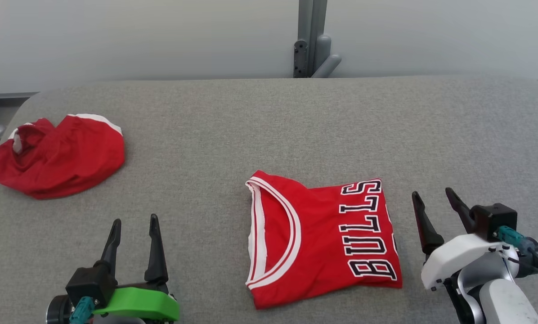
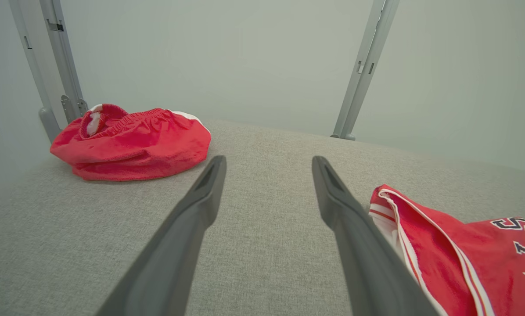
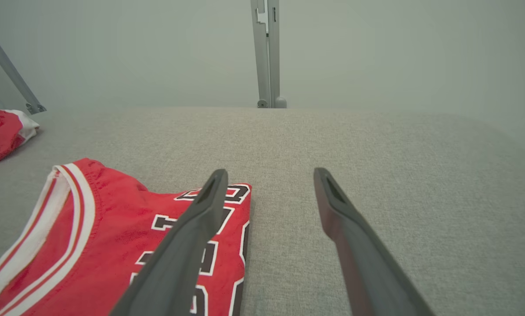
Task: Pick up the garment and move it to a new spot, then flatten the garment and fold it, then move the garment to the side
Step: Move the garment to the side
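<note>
A red jersey (image 1: 323,238) with white trim and "BULLS" lettering lies folded into a flat rectangle on the grey table (image 1: 269,117), near the front centre. Crumpled red shorts (image 1: 60,155) with white trim lie in a heap at the table's far left. My left gripper (image 1: 135,219) stands open at the lower left, to the left of the jersey, with nothing between its fingers. My right gripper (image 1: 432,192) stands open just right of the jersey's lettered edge, empty. In the left wrist view the shorts (image 2: 131,142) lie ahead left of the open gripper (image 2: 268,161) and the jersey (image 2: 455,254) at right. In the right wrist view the jersey (image 3: 113,228) lies partly behind the left finger of the open gripper (image 3: 270,172).
A grey metal post (image 1: 311,40) rises behind the table's far edge against a pale wall. The table's corners are rounded, and bare fabric surface stretches across the back and the right side.
</note>
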Robot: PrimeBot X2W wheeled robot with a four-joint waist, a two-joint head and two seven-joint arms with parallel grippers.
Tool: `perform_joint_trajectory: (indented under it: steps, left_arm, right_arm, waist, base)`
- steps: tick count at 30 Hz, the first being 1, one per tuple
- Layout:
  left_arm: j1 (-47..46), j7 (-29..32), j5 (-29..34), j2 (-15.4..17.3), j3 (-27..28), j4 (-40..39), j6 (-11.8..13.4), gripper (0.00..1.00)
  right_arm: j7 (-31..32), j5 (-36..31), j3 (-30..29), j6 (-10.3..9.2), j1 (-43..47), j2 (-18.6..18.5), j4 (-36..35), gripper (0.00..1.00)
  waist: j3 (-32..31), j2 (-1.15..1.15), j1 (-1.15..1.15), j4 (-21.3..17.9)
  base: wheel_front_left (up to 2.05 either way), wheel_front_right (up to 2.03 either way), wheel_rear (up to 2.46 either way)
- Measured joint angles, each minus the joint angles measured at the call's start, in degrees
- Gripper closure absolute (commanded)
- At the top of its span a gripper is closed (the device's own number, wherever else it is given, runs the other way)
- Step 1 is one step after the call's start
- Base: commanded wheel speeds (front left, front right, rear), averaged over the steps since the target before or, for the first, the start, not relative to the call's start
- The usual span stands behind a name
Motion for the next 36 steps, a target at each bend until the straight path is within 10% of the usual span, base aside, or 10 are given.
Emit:
perform_joint_trajectory:
  steps: [9,24,26,29,36]
  left_arm:
    - [-0.8,0.0,0.7,-1.0,0.3,0.4,-0.4,0.0]
    - [-2.1,0.0,2.1,-1.9,0.9,1.4,-2.0,0.0]
    - [-2.1,0.0,2.3,-1.9,1.0,1.5,-2.1,0.0]
    - [-2.1,0.0,2.4,-2.1,1.1,1.6,-2.4,0.0]
    - [-2.1,0.0,3.0,-2.2,1.2,1.1,-2.9,0.0]
  right_arm:
    - [17.9,11.4,5.4,0.0,-4.5,-8.3,7.9,0.0]
    - [27.2,27.0,14.4,0.0,-12.8,-13.9,17.5,0.0]
    - [27.2,27.6,15.1,0.0,-13.3,-14.2,18.3,0.51]
    - [26.6,28.2,16.2,0.0,-14.0,-14.4,19.3,0.98]
    - [22.9,29.0,18.5,0.01,-16.3,-15.1,20.2,1.0]
  waist:
    - [1.6,0.0,0.0,2.8]
    - [4.8,0.0,0.0,6.6]
    - [5.0,0.0,0.0,6.7]
    - [5.0,0.0,0.0,6.7]
    - [5.4,0.0,0.0,5.5]
  base:
    - [0.0,0.0,0.0]
    - [0.0,0.0,0.0]
    - [0.0,0.0,0.0]
    - [0.0,0.0,0.0]
    - [0.0,0.0,0.0]
